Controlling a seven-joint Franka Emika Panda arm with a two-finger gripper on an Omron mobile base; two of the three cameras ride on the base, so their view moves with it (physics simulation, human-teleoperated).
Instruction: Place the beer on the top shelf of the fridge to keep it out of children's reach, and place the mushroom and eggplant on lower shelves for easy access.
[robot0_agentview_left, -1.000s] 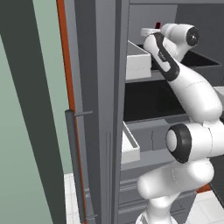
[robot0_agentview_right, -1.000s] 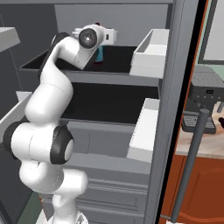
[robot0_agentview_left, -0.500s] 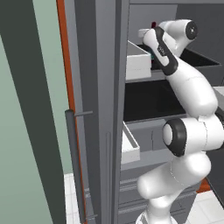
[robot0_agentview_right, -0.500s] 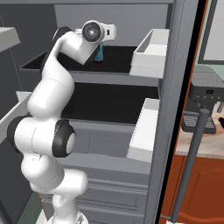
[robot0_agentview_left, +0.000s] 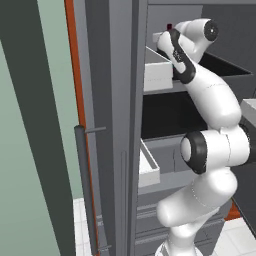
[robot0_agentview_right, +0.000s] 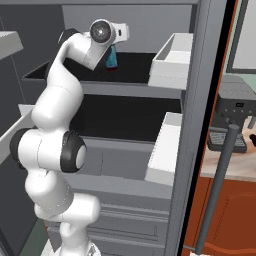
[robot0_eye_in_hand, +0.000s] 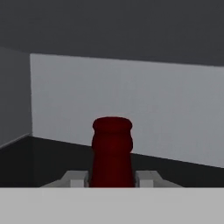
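Beer (robot0_agentview_right: 112, 59) is upright above the top shelf (robot0_agentview_right: 135, 67), neck clamped between my gripper's (robot0_eye_in_hand: 112, 178) fingers (robot0_eye_in_hand: 74, 179).

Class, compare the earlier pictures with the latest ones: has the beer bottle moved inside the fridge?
Yes. In the right base view the beer bottle has moved upward with the hand, staying over the top shelf.

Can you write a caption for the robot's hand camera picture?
The beer, upright between the end effector fingers, faces the fridge's pale back wall.
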